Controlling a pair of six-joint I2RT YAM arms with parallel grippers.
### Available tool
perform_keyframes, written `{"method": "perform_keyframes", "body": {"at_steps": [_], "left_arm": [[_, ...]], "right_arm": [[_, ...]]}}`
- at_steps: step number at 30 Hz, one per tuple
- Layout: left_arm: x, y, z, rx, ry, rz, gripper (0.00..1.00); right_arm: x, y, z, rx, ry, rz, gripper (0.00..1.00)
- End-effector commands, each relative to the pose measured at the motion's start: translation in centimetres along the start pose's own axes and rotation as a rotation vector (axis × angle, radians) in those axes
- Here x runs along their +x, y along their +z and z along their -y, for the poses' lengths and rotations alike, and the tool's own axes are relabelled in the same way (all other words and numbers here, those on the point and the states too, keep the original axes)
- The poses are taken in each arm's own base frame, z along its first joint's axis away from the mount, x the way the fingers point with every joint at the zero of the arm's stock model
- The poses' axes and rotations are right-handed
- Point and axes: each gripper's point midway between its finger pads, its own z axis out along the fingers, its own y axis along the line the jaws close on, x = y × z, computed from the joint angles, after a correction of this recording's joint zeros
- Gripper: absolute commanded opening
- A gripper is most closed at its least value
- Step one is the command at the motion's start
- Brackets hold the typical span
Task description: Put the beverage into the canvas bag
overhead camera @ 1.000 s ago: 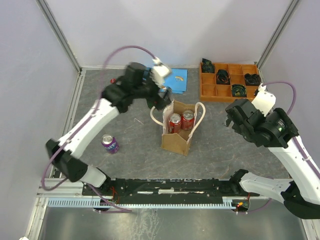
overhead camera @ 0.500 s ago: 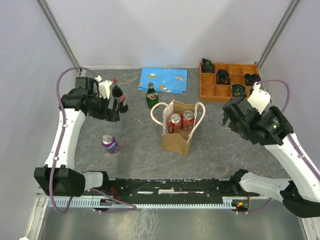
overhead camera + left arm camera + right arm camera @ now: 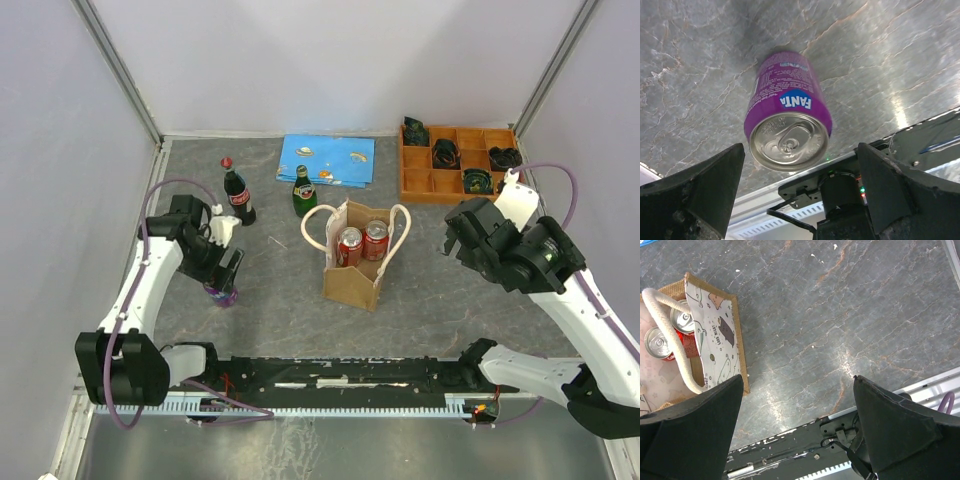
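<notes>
The left gripper is held low over a purple can, which stands upright on the grey table in the near-left part of the scene. In the left wrist view the silver lid and pull tab of the can are seen from above. The two dark fingers are spread wide on either side of it, with a clear gap on both sides. The claw is therefore open, and the can is neither gripped nor touched.

The canvas bag is set upright near the middle of the table, to the right of the purple can and well apart from it. Two red cans are held inside it, side by side, and its cream loop handles are draped over the left and right edges.

The right gripper is raised above bare table to the right of the bag. Its jaws are fully parted and nothing is held between them.

A cola bottle and a green bottle are stood upright on the far side, left of the bag. Behind them a blue sheet is laid flat. An orange compartment tray is placed in the far right corner, with dark items in several of its cells.
</notes>
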Motion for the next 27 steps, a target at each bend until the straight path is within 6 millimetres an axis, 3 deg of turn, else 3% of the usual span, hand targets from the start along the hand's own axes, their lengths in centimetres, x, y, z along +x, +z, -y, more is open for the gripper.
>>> {"method": "perform_keyframes", "body": {"at_steps": [1, 11, 20, 23, 27], "left_arm": [[0.1, 1.1, -1.7, -0.073, 0.098, 0.014, 0.99], [-0.4, 2.5, -2.7, -0.109, 0.109, 0.035, 0.97], [-1.1, 2.4, -2.3, -0.084, 0.13, 0.045, 0.8], [-0.5, 2.6, -1.7, -0.05, 0.143, 0.019, 0.64], [-0.6, 2.0, -1.1, -0.025, 0.144, 0.021, 0.18]], "right_arm": [[-0.8, -0.3, -0.2, -0.022, 0.04, 0.03, 0.99], [-1.1, -0.1, -0.9, -0.02, 0.022, 0.03, 0.99], [-1.1, -0.2, -0.9, -0.023, 0.03, 0.03, 0.99], [-1.1, -0.2, -0.9, -0.025, 0.032, 0.03, 0.99], [-1.1, -0.2, -0.8, -0.025, 0.035, 0.029, 0.99]]}}
